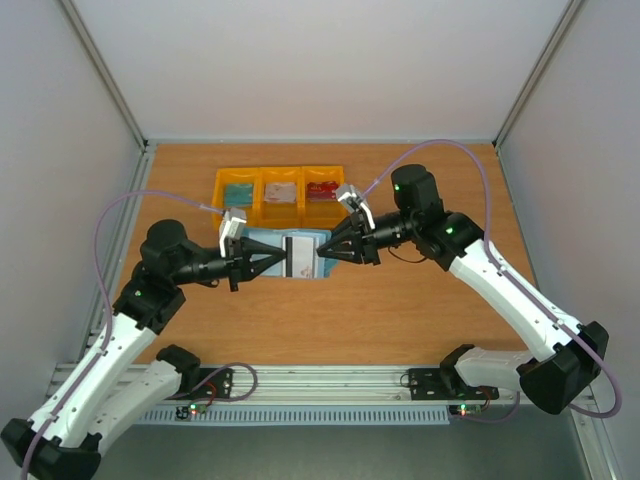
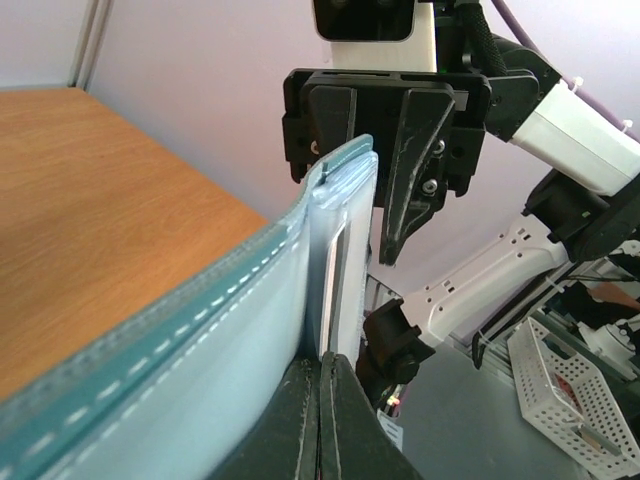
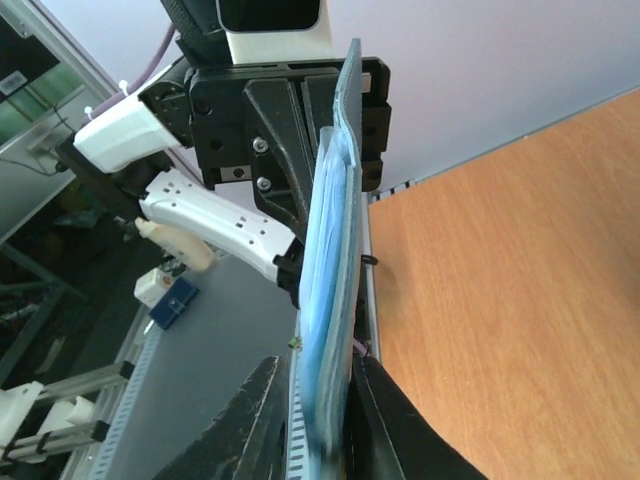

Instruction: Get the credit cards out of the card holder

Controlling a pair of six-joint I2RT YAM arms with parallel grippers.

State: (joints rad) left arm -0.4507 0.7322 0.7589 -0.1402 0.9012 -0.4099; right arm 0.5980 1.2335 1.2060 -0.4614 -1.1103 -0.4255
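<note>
Left pincer: pressed together on the near edge of a pale card. In the left wrist view the two fingers meet with only the thin white edge between them.
Right pincer: slightly open around the far side of the card holder, one finger to each side.
Card holder: open and up off the bench, between the two pincers. It is teal outside with white stitches and paler blue inside. It stands on its edge in both wrist views.
Pale card: it has a dark stripe and lies against the pale blue inside of the holder. I cannot tell how deep it sits in the pocket.
Other cards: a teal card, a whitish card and a red card, one in each part of the yellow bins.
Yellow bins: three in a row, on the bench just behind the holder.
Bench: brown wood, with white walls on three sides.
Arms: both reach in toward the middle, tips facing each other.
</note>
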